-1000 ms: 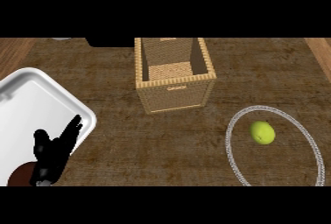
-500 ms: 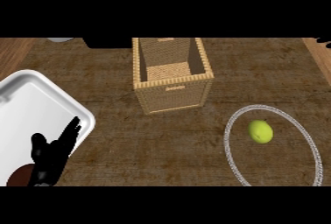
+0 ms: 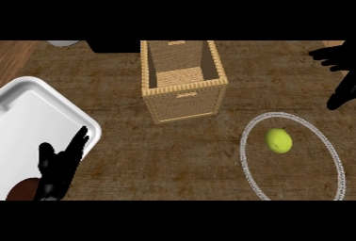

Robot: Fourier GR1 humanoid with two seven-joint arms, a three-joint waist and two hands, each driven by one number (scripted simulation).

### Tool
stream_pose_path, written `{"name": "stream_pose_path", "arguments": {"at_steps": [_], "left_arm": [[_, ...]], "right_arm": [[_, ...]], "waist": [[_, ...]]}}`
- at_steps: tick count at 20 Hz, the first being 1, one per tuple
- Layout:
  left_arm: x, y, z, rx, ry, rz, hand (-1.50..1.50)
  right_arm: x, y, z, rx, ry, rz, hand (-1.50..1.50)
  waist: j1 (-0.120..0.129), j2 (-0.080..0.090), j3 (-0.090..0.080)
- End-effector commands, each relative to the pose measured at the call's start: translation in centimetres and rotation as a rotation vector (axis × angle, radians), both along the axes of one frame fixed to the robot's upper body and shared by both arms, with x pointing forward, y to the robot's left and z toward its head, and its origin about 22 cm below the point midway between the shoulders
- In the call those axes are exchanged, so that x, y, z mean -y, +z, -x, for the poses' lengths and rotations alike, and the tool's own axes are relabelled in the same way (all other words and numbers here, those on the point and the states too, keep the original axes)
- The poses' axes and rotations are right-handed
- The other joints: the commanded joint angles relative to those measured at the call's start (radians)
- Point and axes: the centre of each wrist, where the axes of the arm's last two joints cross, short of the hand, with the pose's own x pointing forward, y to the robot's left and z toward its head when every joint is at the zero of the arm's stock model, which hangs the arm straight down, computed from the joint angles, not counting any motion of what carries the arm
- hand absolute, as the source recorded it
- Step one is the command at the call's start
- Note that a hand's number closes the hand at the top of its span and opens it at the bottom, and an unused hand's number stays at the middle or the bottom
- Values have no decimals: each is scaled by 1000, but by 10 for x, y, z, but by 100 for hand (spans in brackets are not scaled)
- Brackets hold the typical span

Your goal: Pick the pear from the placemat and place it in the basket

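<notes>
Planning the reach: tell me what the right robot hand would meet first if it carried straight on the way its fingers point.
The right robot hand points left in the head view, so it would probably meet the basket first. Its height above the counter is unclear.

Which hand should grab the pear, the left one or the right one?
Probably the right hand. It shows at the view's right edge, on the same side as the pear on its placemat. The left hand sits far across the counter, over the white tray.
</notes>
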Motion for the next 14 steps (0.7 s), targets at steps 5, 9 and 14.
{"name": "stream_pose_path", "arguments": {"at_steps": [5, 9, 14], "left_arm": [[-20, -8, 2, -120, 34, 14, 0], [-12, -19, 8, -122, 34, 20, 0], [-6, -22, 17, -111, 36, 5, 0]], "right_arm": [[-28, -62, 15, -67, 36, 33, -150], [-19, -69, 24, -68, 14, 27, -150], [-14, -76, 22, -38, -2, 17, -150]], "waist": [[-8, 9, -14], [-8, 9, -14], [5, 12, -13]]}}
